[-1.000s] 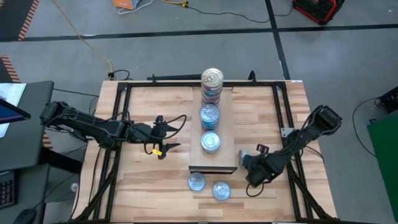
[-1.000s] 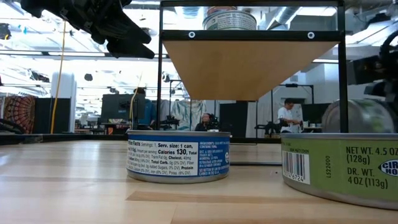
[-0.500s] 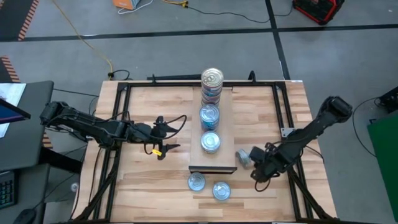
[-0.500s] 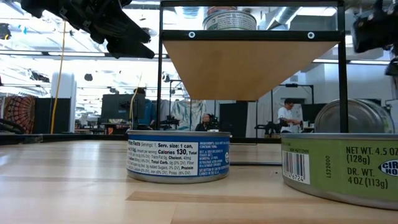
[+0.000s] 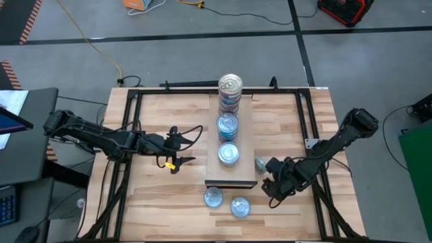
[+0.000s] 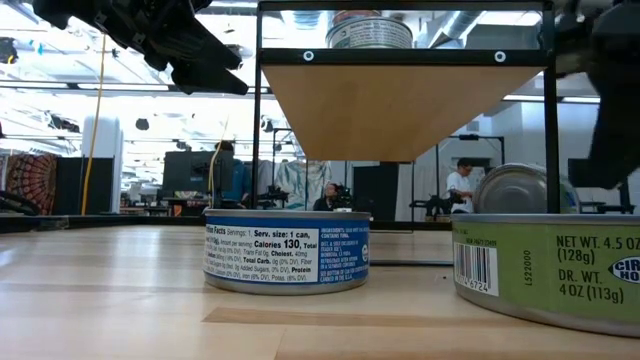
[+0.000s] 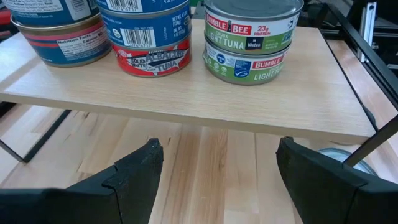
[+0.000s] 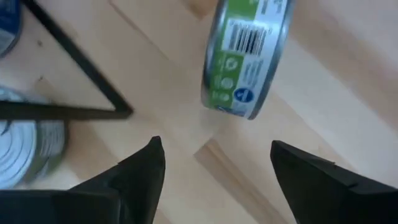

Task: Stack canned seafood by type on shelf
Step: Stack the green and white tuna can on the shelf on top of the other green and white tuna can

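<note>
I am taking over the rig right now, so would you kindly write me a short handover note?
Right gripper: open, holding nothing, low over the table by the shelf's right front corner.
A green-labelled round tin lies loose on its edge on the tabletop just ahead of it, not gripped.
Left gripper: open, empty, waiting left of the shelf.
The raised light-wood shelf carries three groups of tins in a row: a tall stack at the back and two lower ones.
Left to do: the green tin, plus two tins on the table in front of the shelf.
</note>
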{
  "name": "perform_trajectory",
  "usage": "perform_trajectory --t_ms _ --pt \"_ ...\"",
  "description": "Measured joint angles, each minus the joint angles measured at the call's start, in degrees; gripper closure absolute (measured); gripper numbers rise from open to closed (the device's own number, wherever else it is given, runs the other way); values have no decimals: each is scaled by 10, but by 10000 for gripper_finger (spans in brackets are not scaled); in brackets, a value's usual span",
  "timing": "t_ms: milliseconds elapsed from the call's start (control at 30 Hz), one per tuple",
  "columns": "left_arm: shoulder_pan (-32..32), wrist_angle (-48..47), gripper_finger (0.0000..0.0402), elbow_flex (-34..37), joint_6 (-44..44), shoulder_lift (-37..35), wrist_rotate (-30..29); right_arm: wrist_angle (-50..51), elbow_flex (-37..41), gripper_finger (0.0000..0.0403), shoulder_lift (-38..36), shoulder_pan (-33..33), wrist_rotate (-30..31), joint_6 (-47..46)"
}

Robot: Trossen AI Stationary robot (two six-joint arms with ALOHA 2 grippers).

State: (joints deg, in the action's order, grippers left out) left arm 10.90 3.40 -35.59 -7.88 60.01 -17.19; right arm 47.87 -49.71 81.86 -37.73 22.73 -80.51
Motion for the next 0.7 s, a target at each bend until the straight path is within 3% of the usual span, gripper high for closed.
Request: perform_trajectory --t_ms 100,233,367,700 --pt "0 0 100 0 0 0 0 43 -26 89 30 -8 64 -1" --pt "0 -1 100 0 -1 0 0 50 -32 91 52 -29 198 -25" --pt "0 -1 100 0 0 0 -1 53 -32 91 83 -36 280 -35" --pt "0 -1 100 0 -4 0 -1 57 -32 92 162 -7 309 -75"
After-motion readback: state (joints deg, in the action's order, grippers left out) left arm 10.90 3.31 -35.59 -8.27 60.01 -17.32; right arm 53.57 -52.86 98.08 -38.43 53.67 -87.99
